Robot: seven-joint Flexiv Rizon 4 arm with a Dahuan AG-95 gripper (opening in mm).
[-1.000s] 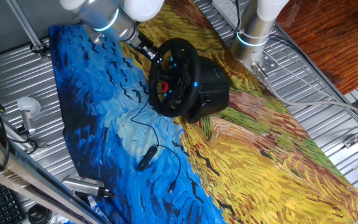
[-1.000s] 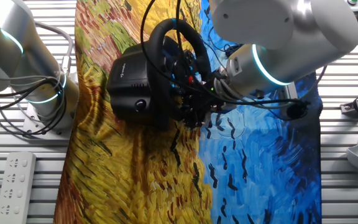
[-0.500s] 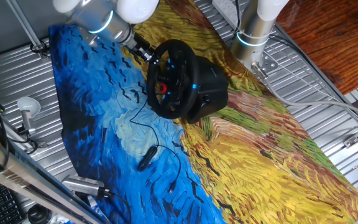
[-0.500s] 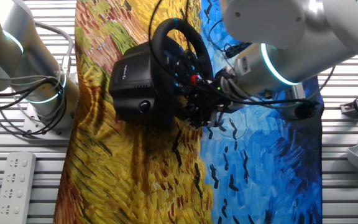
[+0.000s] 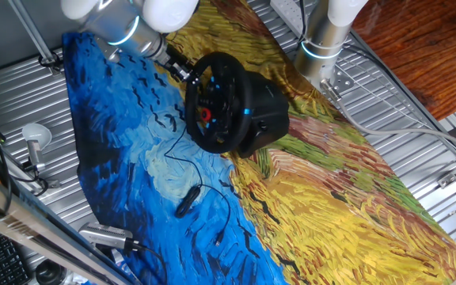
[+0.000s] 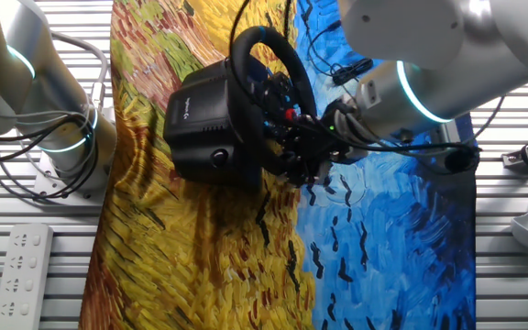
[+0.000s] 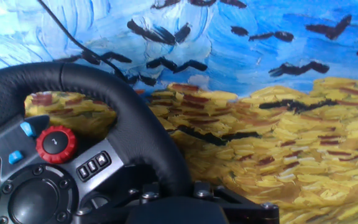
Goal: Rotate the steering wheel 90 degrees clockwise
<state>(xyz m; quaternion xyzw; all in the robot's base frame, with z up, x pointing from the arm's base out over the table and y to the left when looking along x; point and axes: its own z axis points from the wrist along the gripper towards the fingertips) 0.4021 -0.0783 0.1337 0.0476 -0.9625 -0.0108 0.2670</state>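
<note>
Turning stage: the steering wheel (image 5: 217, 103) looks to be mid-rotation, judged from the hub; the red knob (image 7: 56, 144) and the blue-lit buttons (image 7: 27, 129) sit off to one side of the hub centre, not level. How much of the quarter turn is done I cannot tell from these views alone.
Wheel position: it stands on its bulky black base (image 6: 204, 119) near the middle of the tabletop, at the seam where the painted cloth (image 5: 331, 206) goes from blue sky to yellow field, the rim face tilted toward the blue side.
Contact: the tool (image 6: 312, 158) is pressed in at the rim's lower edge in the other fixed view; in the hand view the rim (image 7: 143, 124) fills the lower left, with black tool hardware just below it.
Tool state: the fingers are hidden behind rim and cabling, so I cannot tell whether they are clenched on the rim or merely pushing it.
Left to do: carry the rim round clockwise until the hub reads a clear quarter turn, then let go; I judge neither step is finished.
Risk: the base seems only to rest on the cloth, so a hard sideways pull may drag it.
Nearby: a small black cabled device (image 5: 185, 201) lies on the blue cloth, well apart from the wheel.
</note>
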